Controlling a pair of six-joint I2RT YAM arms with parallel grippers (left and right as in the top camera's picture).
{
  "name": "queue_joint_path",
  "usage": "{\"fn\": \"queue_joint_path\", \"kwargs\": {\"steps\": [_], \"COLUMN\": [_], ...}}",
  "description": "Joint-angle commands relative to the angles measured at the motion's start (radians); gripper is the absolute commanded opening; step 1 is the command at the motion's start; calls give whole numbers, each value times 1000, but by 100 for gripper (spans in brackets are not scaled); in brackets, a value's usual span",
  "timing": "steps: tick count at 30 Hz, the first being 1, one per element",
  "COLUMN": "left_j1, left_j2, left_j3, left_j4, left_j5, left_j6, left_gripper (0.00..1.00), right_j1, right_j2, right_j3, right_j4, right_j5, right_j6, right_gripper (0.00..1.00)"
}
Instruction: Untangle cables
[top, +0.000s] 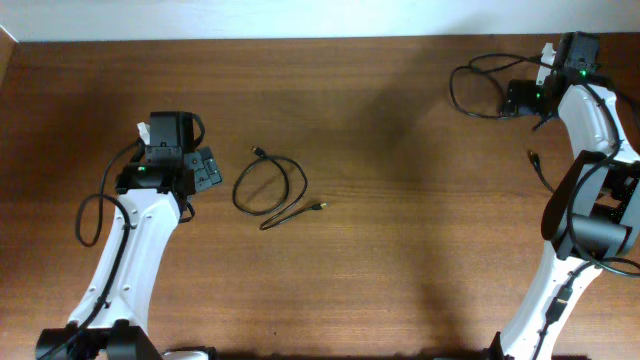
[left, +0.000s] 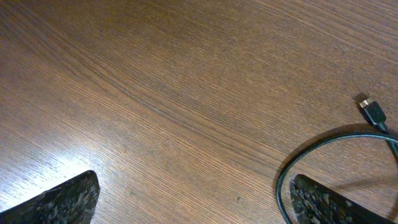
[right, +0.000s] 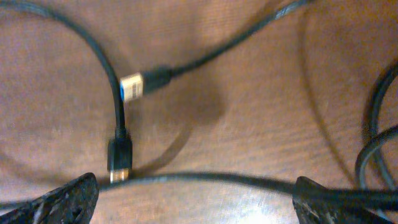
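Two pairs gape, released: left fingers (left: 62, 200) beside the looped cable (top: 270, 187), laid apart; right fingers (right: 62, 200) straddle the tangled cables (right: 146, 83).

A: What do we have under it all?

B: A brown wooden table (top: 400, 250). We see its grain in every view.

A: And lying on it?

B: Left of the middle we find a looped cable (top: 270, 186), thin and black, with both ends free on the wood. At the far right edge we see crossing cables (top: 480, 85), also black, lying over one another. Close up, a gold-tipped plug (right: 132, 87) lies near a second plug (right: 119, 158).
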Motion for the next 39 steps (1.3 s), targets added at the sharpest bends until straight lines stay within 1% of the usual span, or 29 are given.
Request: {"fn": "queue_joint_path", "kwargs": {"steps": [1,3,4,7,10,11,12,14,15,16,17,18,22,24,28,29,30,32,34,35,37,39], "left_j1": [-3,-3,-3,-3,-3,-3,-3,-3,-3,-3,-3,-3,-3,-3,-3,-3,-3,-3,-3,-3,-3,-3], "left_j2": [-7,-7,-7,-7,-7,-7,-7,-7,-7,-7,-7,-7,-7,-7,-7,-7,-7,-7,-7,-7,-7,-7], "left_j3": [0,0,0,0,0,0,0,0,0,0,0,0,0,0,0,0,0,0,0,0,0,0], "left_j4": [2,2,2,2,2,2,2,2,2,2,2,2,2,2,2,2,2,2,2,2,2,2], "left_j5": [-3,-3,-3,-3,-3,-3,-3,-3,-3,-3,-3,-3,-3,-3,-3,-3,-3,-3,-3,-3,-3,-3], "left_j6": [12,11,11,11,12,11,12,11,12,11,11,12,12,11,11,11,11,12,12,11,11,12], "left_gripper": [99,99,99,99,99,99,99,99,99,99,99,99,99,99,99,99,99,99,99,99,99,99], "right_j1": [5,5,5,5,6,6,6,6,6,6,6,6,58,138,341,420,465,540,603,635,682,731], "right_j2": [-13,-27,-55,-183,-320,-371,-415,-472,-487,-500,-509,-509,-509,-509,-506,-500,-499,-494,-490,-490,-490,-489], "right_j3": [-3,2,2,2,2,2,2,2,2,2,2,1,1,0,0,-5,-22,-84,-186,-259,-325,-348], "right_j4": [-53,-88,-103,-145,-171,-176,-176,-177,-185,-209,-270,-341,-568,-618,-625,-625,-618,-575,-491,-415,-317,-240], "right_j5": [-89,-169,-195,-209,-287,-354,-396,-496,-557,-630,-734,-824,-900,-853,-690,-652,-651,-617,-614,-615,-629,-626], "right_j6": [-1,-1,26,43,43,48,84,156,159,174,238,253,253,252,253,253,254,317,371,465,543,586], "right_gripper": [98,98,98,99,99,99,99,99,99,99,98,98,99,99,99,99,99,99,99,99,99,99]}}
